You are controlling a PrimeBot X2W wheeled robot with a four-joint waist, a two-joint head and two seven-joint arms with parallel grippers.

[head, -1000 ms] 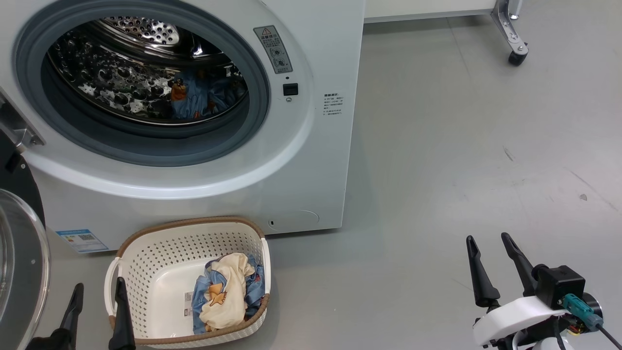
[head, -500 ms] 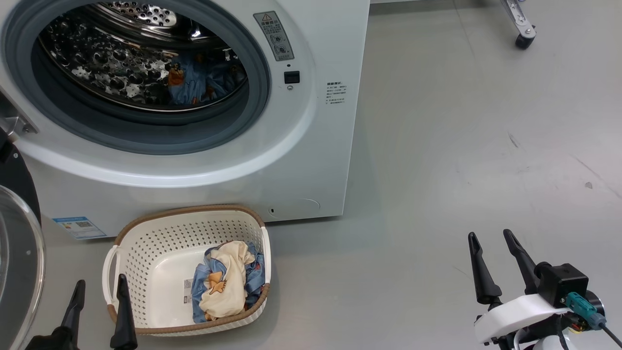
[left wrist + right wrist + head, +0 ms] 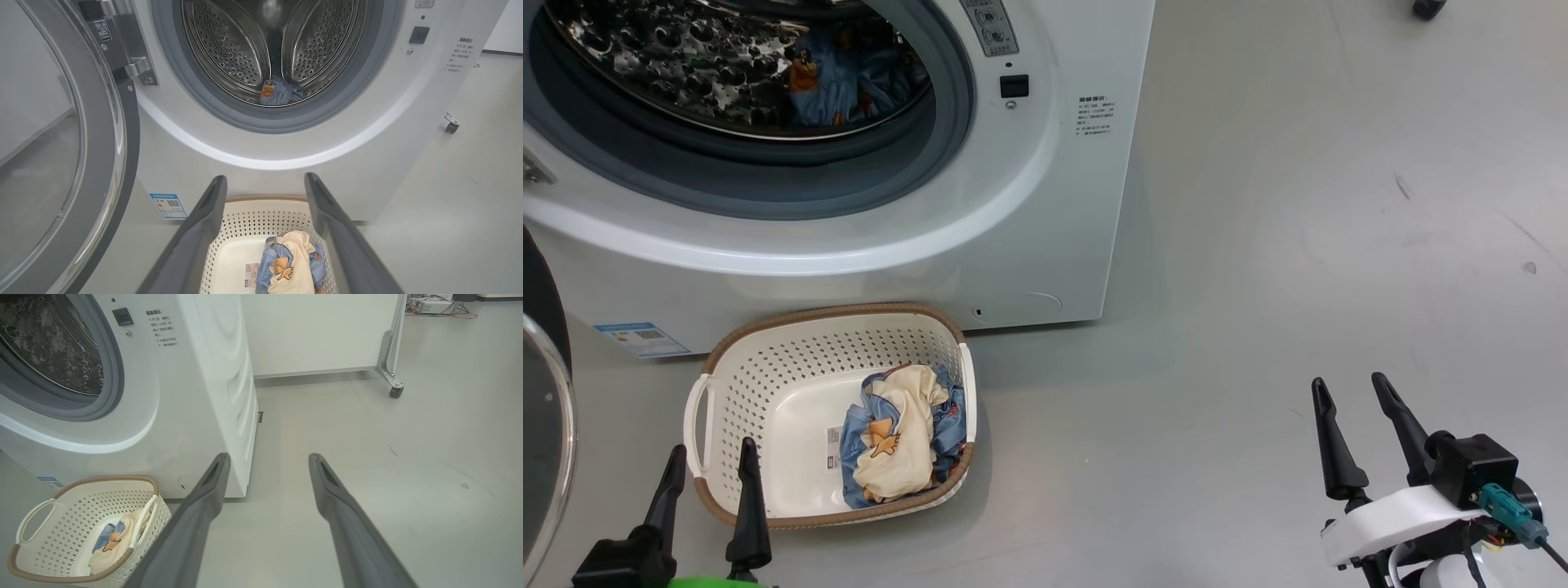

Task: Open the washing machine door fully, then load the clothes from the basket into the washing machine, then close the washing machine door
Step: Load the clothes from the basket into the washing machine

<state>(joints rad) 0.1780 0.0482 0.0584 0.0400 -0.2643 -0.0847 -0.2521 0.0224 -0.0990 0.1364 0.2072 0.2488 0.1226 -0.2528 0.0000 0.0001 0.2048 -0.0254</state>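
The white washing machine (image 3: 1045, 204) stands with its door (image 3: 69, 163) swung wide to the left, glass bowl facing out. A blue garment (image 3: 837, 77) lies in the steel drum (image 3: 245, 45). On the floor in front sits the cream basket (image 3: 768, 359) holding blue and cream clothes (image 3: 894, 433) at its right side. My left gripper (image 3: 711, 457) is open, just at the basket's near left rim, nothing between its fingers. My right gripper (image 3: 1347, 390) is open over bare floor, well right of the basket.
Grey floor (image 3: 1298, 245) stretches to the right of the machine. A white panel on a castor leg (image 3: 392, 381) stands behind, to the right. A blue energy label (image 3: 637, 339) sits low on the machine's front.
The head camera has tilted down, so the machine and basket have slid up the picture. Both grippers show slightly higher. Clothes and basket lie as before.
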